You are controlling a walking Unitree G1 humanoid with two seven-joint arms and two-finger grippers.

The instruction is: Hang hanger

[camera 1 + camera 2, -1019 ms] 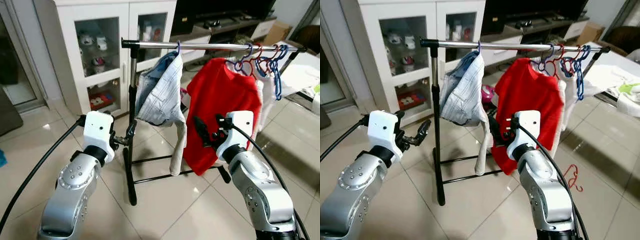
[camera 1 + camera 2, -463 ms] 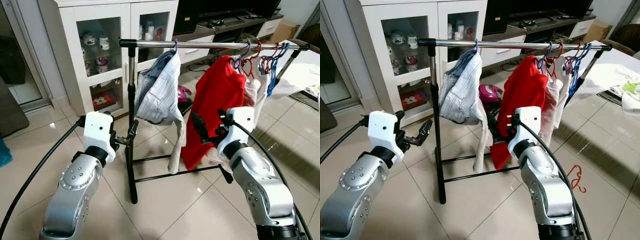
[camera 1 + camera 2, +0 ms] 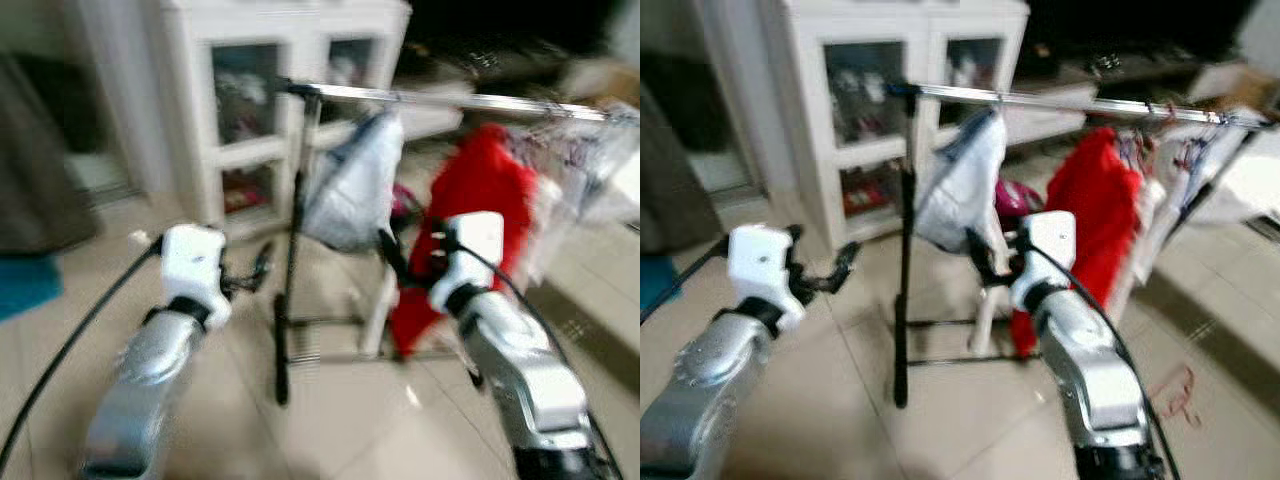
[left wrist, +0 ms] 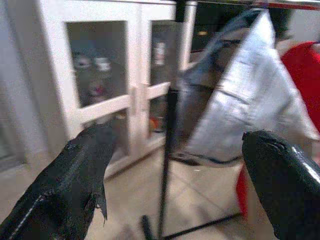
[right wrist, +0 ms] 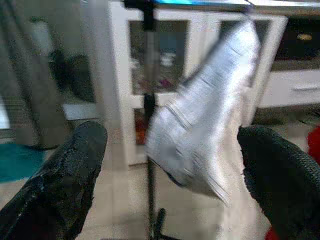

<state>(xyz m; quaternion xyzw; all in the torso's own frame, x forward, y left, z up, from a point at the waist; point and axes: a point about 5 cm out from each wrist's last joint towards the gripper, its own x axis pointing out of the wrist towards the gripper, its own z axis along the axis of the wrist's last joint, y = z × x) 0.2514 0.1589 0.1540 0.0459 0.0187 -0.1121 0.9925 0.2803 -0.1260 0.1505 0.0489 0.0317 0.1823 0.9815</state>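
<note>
Shiny metal rail [image 3: 1070,100] on a matt black post [image 3: 903,290]; soft cloth garments hang from it. Beside the rail, glass-fronted white cabinet [image 3: 250,110]. Glossy tiled floor [image 3: 940,420] below.

— How many things do you count from here?

— One clothes rack [image 3: 902,230], one white cabinet [image 3: 855,110], two grippers.

— And the clothes?

— One pale striped garment [image 3: 965,190], one red shirt [image 3: 1095,215] and at least one white garment. The hangers are too blurred to count.

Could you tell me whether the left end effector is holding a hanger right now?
No: in the left wrist view the left end effector is open, with nothing between its fingers.
</note>
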